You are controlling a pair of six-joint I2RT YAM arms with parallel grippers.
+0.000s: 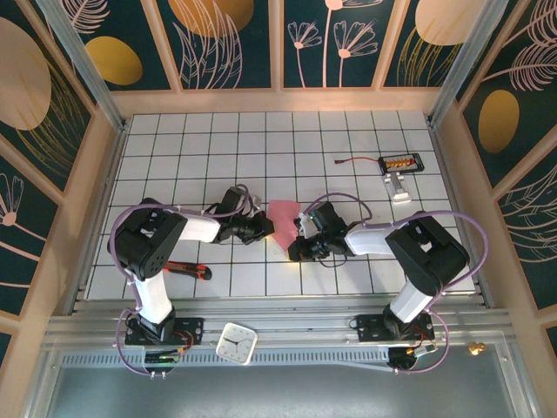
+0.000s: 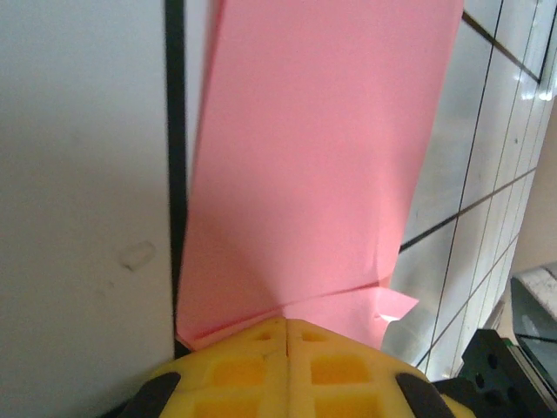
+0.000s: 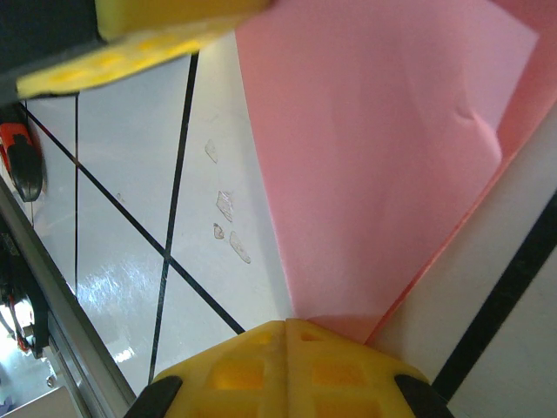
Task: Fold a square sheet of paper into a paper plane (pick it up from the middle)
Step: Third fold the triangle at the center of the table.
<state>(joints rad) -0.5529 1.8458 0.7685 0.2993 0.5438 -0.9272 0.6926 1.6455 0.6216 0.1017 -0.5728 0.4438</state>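
Note:
The salmon-pink sheet of paper point(image 1: 284, 216) is folded and creased, and it is held just above the tiled table between my two grippers. My left gripper point(image 1: 267, 228) is shut on its left end. In the left wrist view the yellow fingertips point(image 2: 261, 348) meet on the paper's point(image 2: 313, 174) near edge, beside a small bent corner flap point(image 2: 392, 306). My right gripper point(image 1: 299, 237) is shut on the right end. In the right wrist view its jaws point(image 3: 287, 324) pinch the narrow end of the paper point(image 3: 374, 174), with the left gripper's yellow finger point(image 3: 157, 35) at the top.
A red-handled black tool point(image 1: 187, 268) lies by the left arm's base, seen also as a red tip point(image 3: 22, 157). A small white clock point(image 1: 236, 342) sits on the front rail. A black device with a cable point(image 1: 400, 163) and a white part point(image 1: 399, 186) lie at the back right.

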